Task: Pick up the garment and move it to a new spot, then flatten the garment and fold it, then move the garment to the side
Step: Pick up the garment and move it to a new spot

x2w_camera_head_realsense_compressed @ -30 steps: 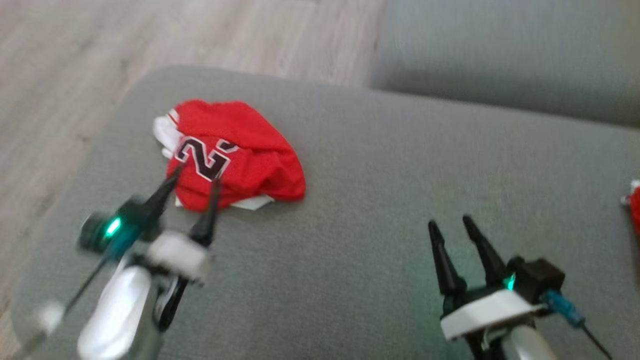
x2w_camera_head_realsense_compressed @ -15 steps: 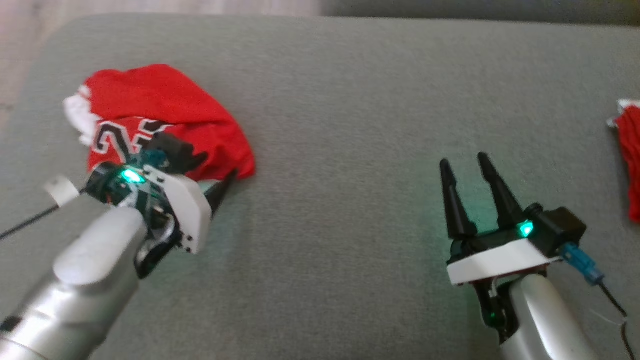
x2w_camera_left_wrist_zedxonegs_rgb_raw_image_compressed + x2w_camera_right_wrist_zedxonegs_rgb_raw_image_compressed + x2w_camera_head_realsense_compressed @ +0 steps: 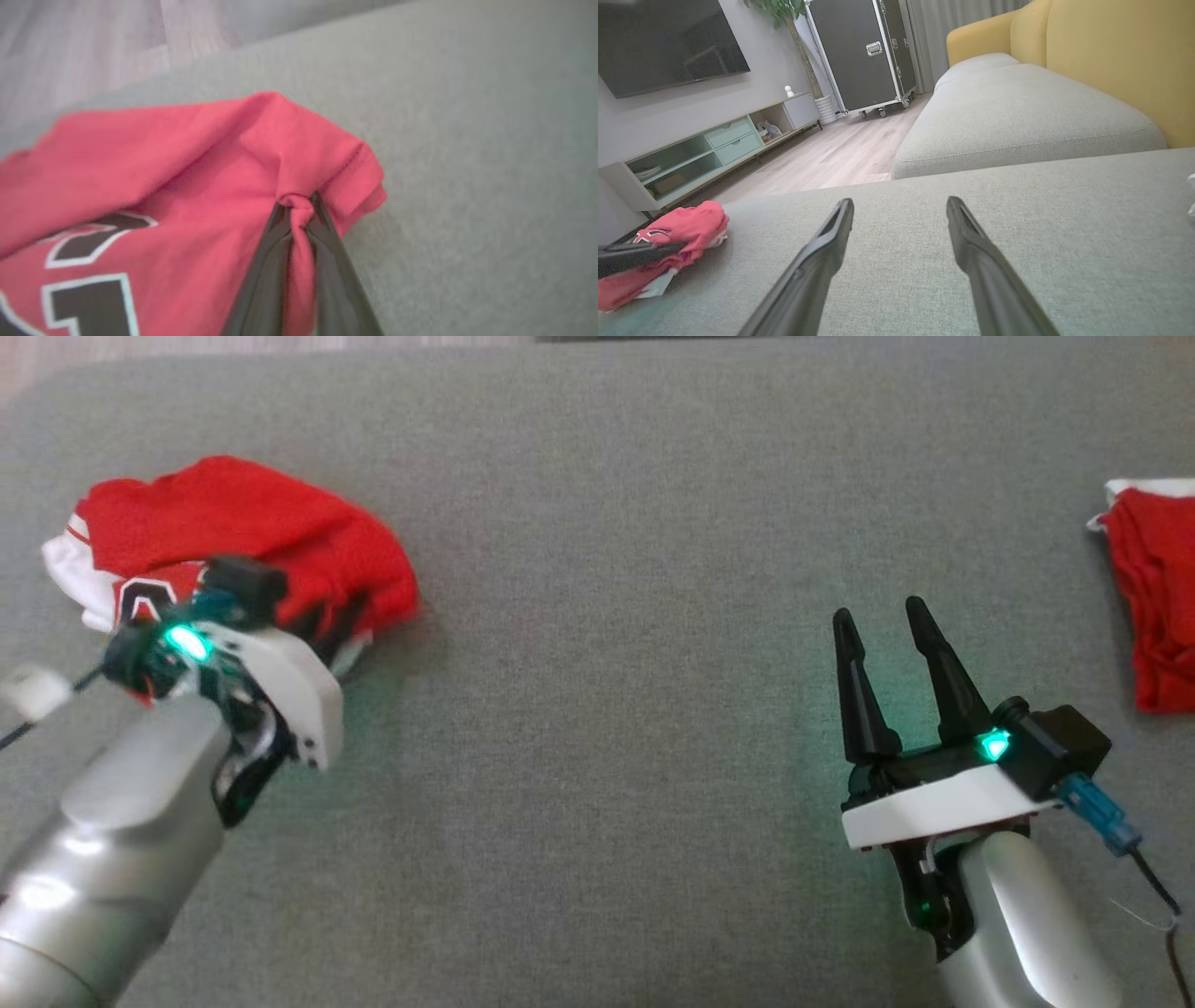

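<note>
Grey cushion (image 3: 597,523), wide, bare in middle. Right end effector (image 3: 880,613) nearest, fingers spread, empty, hovering over cushion. Left end effector (image 3: 299,207) pinched tight on small tuck of jersey (image 3: 243,513), close to hem fold. Jersey crumpled, at cushion's left end, near floor (image 3: 93,46). Risks: thin tuck slips out on lift; lump drags rather than lifts and rolls off edge; slack layers snag fingers. Far right, second red cloth (image 3: 1153,597): wrong target if right arm strays.

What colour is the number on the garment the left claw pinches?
The number on the garment is black, outlined white; the left wrist view shows it best.
</note>
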